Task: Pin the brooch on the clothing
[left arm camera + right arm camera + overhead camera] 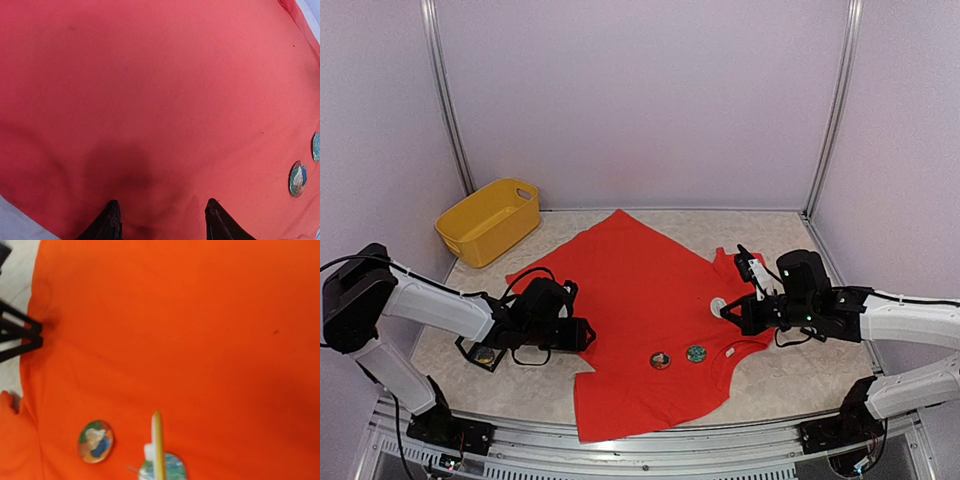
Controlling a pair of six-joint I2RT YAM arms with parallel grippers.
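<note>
Evidently spread flat on the table [790,385] for pinning, the red T-shirt [630,290] carries two badges [660,359]. The left gripper [586,335], parted and empty, presses its edge, likely to steady the cloth. The right gripper [725,309] seems to pinch a brooch [157,440] edge-on above it.

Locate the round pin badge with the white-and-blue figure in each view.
Top external: round white-and-blue badge, low centre on the red cloth T-shirt.
Left wrist: badge at the right edge, lower part.
Right wrist: badge at bottom left.
Shared landmark: the round green badge beside it.
</note>
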